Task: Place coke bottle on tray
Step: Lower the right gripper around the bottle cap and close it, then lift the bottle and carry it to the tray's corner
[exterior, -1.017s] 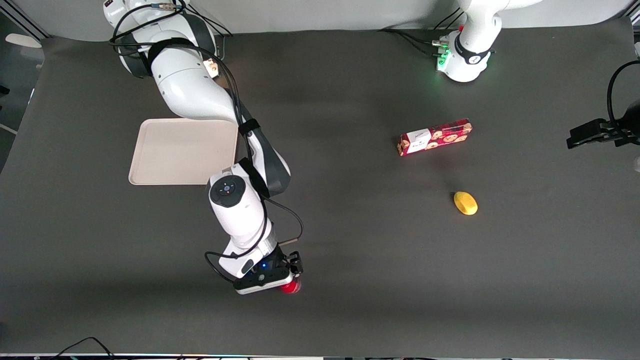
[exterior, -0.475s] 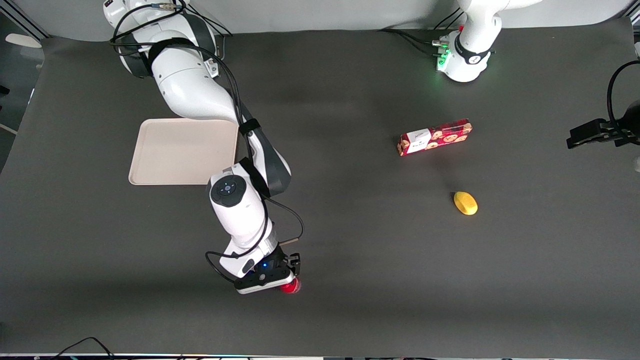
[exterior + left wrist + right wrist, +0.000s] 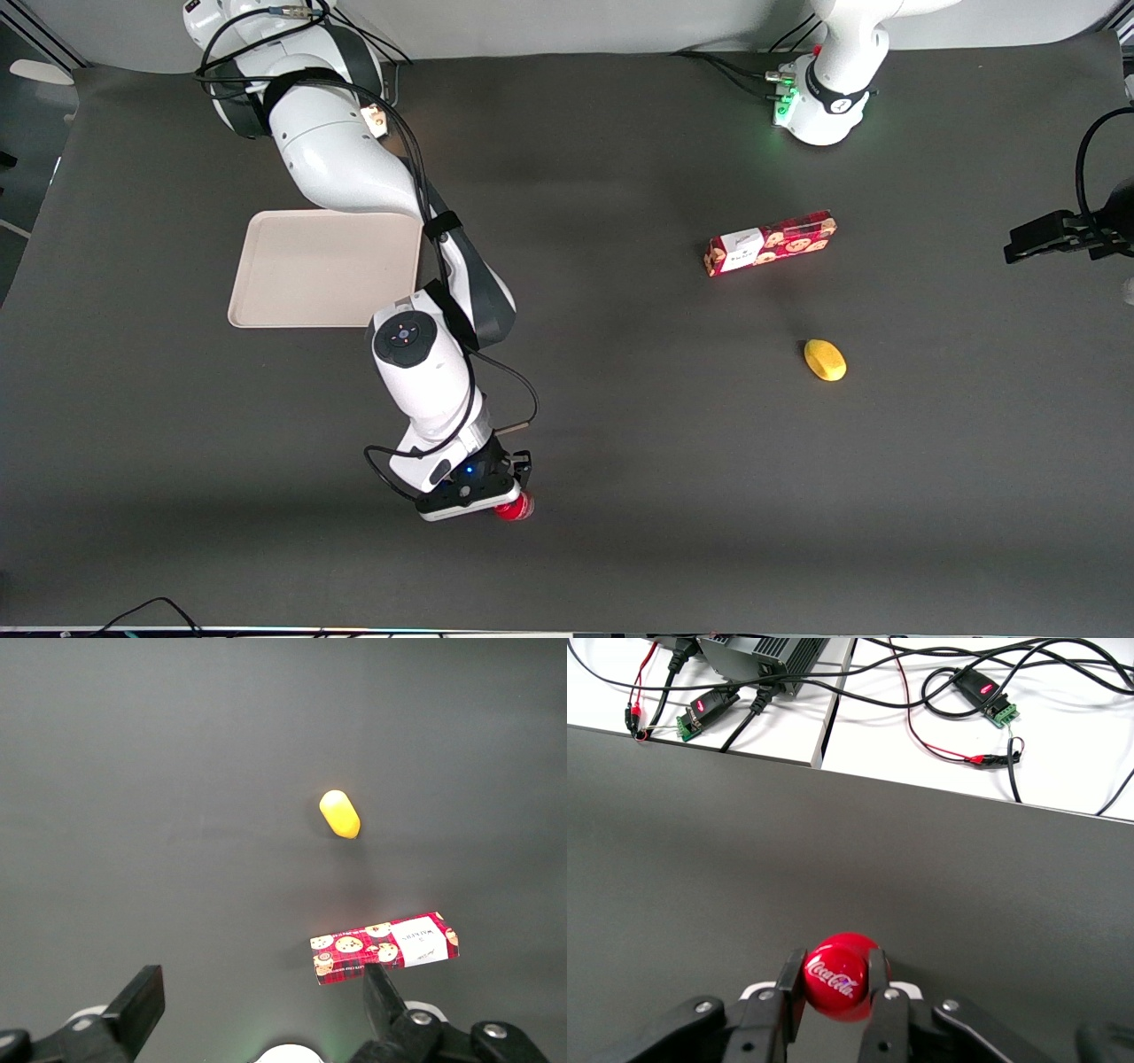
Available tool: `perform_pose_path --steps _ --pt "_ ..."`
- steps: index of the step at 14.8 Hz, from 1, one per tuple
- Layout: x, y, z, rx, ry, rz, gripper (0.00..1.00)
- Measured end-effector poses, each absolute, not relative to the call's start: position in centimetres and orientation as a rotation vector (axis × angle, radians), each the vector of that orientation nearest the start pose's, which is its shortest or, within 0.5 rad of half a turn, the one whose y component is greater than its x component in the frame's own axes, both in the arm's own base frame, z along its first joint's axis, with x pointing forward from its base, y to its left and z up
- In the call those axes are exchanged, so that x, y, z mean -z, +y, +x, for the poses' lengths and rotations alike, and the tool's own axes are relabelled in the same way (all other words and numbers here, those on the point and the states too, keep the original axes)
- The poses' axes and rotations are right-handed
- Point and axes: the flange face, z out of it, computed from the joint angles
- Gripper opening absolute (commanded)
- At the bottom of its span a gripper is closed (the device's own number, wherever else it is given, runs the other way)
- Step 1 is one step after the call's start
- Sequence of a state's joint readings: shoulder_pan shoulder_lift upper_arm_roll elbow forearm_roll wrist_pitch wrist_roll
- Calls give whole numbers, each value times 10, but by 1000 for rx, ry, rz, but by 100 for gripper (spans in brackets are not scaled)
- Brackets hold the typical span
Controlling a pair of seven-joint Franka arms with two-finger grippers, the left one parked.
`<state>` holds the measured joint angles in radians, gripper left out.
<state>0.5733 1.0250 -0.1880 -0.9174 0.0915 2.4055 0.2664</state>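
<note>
From the front, the small slim red coke bottle with its red cap (image 3: pixel 513 507) stands on the dark grey table mat (image 3: pixel 620 425) near the edge closest to the camera, and the right arm's black two-finger gripper (image 3: pixel 505 501) sits right on it, partly covering it. The flat beige rectangular plastic tray with rounded corners (image 3: pixel 310 266) lies well apart from the bottle, farther from the camera and more toward the working arm's end of the table, so the carry would run away from the camera and a little sideways. The long red cookie box (image 3: pixel 771 243) and the small yellow oval object (image 3: pixel 825 360) lie toward the parked arm's end. The left wrist view shows only the cookie box (image 3: pixel 384 947) and the yellow object (image 3: pixel 339 813). In the right wrist view the bottle (image 3: pixel 838 978) stands upright, its long axis vertical, cap between the gripper (image 3: pixel 838 990) fingers (image 3: pixel 881 997); the jaws press its two sides, narrowed to the bottle's width, holding it.
</note>
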Motion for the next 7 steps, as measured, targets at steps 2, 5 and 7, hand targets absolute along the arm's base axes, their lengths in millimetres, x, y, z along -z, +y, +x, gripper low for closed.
perform_pose_path --steps 2,5,7 --pt "-315 377 737 709 -288 -2949 0" --pt "-327 374 731 571 -287 -3012 0" --pt "-367 369 722 486 -330 -3050 0"
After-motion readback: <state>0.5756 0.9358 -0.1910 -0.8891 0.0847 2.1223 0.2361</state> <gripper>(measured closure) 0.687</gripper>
